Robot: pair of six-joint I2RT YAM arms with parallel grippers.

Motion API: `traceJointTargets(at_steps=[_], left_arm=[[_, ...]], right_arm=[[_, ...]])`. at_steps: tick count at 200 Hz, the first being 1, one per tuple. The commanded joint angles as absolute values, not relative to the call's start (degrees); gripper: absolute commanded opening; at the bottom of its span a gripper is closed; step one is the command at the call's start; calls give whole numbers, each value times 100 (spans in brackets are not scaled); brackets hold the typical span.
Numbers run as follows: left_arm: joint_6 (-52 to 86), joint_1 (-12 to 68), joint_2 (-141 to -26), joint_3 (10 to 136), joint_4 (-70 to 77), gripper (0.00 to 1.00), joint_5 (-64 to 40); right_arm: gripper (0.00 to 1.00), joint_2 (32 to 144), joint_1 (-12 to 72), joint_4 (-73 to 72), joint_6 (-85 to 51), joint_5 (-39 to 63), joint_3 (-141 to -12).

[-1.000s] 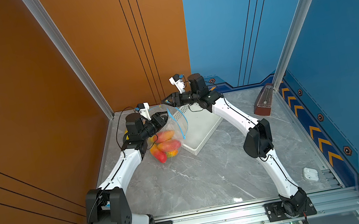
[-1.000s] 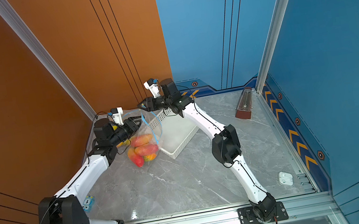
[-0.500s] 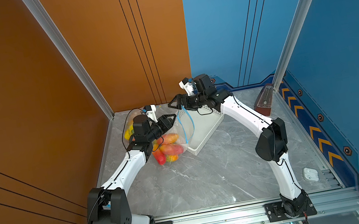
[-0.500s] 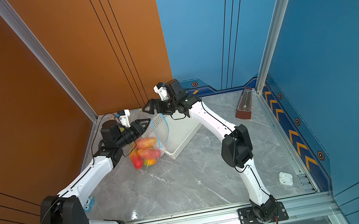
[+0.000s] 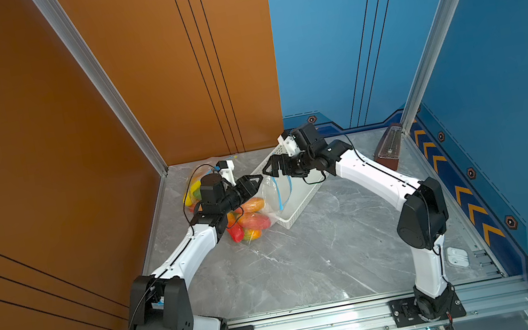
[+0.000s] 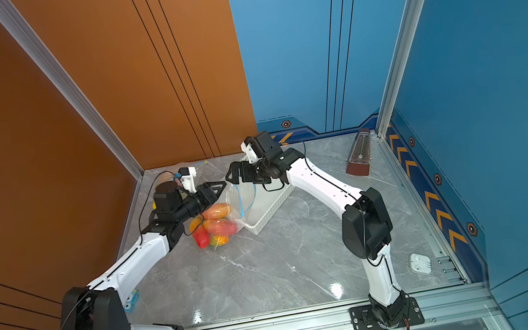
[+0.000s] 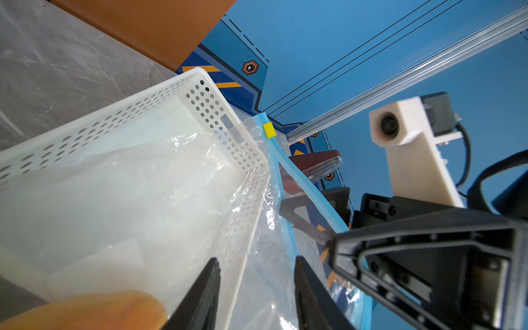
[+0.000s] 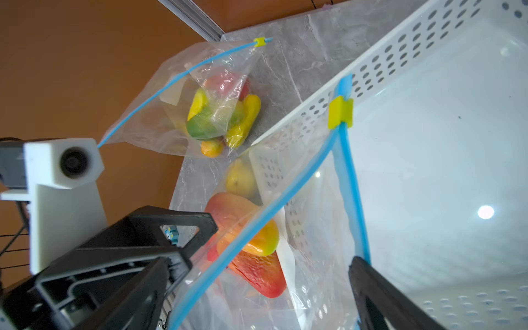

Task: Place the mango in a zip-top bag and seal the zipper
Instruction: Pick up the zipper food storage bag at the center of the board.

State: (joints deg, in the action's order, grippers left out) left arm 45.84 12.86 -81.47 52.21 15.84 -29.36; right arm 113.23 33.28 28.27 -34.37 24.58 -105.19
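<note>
Fruit's in. I call the loading done. The mangoes (image 5: 253,220) sit inside the zip-top bag (image 5: 273,193), just left of centre in both top views. The bag slumps on the table (image 5: 310,268) against the white perforated basket (image 5: 301,209). So I judge I'm on the sealing step.

My right hand (image 5: 270,171) is spread wide and holds nothing, poised at the bag's mouth. My left hand (image 5: 255,182) meets it there, almost tip to tip. From above the left looks pinched to a point, but its wrist view shows the fingers (image 7: 210,285) partly apart with bag film between them. Whether they nip the lip, I can't tell.

The right wrist view gives what the top views don't. The zipper (image 8: 353,185) lies open, its two blue lips splayed, with the yellow slider (image 8: 340,111) parked at the far end by the basket rim. It also shows a second bag (image 8: 205,108) of fruit, half hidden from above by my left arm (image 5: 193,248).

Next, I reckon, the right hand pinches that slider and draws it toward my left. The left must anchor the near corner, or the bag just follows.
</note>
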Motion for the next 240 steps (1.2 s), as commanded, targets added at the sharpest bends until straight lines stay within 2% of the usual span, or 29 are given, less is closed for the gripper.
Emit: traceJointTargets(at_steps=[1, 73, 112, 135, 155, 169, 177, 185, 189, 208, 218, 239, 240], left_arm=[[4422, 1376, -7886, 5042, 1658, 45, -2929], [4369, 1534, -7835, 4755, 1653, 45, -2978], [4367, 1547, -7979, 4790, 1653, 46, -3054], [4353, 1547, -7989, 4796, 1657, 45, -3072], [4339, 1540, -8046, 4807, 1652, 46, -3117], [4335, 1498, -8094, 4839, 1664, 46, -3204], [4308, 1433, -8110, 4881, 1654, 50, -3287], [4303, 1314, -8122, 4944, 1653, 56, -3366], [4313, 1236, -8132, 4996, 1661, 59, -3415], [4206, 814, -8207, 5410, 1653, 77, -3693], [3983, 617, -8305, 5749, 1653, 81, -3918], [2960, 309, -8571, 6529, 1666, 85, -4600], [2900, 295, -8583, 6560, 1663, 88, -4638]], right_arm=[[100, 11060, 3159, 2292, -3727, 2735, -10127], [99, 11190, 2977, 2714, -3329, 2501, -10183], [99, 11844, 2848, 2678, -3374, 3103, -10594], [94, 12212, 2861, 2529, -3434, 3316, -10765], [83, 12349, 2865, 2271, -3551, 3554, -10827], [61, 12360, 2864, 1981, -3564, 3746, -10816], [49, 12333, 2859, 1773, -3594, 3789, -10751], [31, 12297, 2856, 1619, -3554, 3877, -10734], [26, 12283, 2854, 1541, -3526, 3936, -10720], [23, 12186, 2873, 1315, -3205, 4180, -10690], [20, 12110, 2898, 1251, -2887, 4292, -10654], [5, 11919, 2944, 997, -1987, 4849, -10464], [5, 11923, 2948, 995, -1943, 4881, -10457]])
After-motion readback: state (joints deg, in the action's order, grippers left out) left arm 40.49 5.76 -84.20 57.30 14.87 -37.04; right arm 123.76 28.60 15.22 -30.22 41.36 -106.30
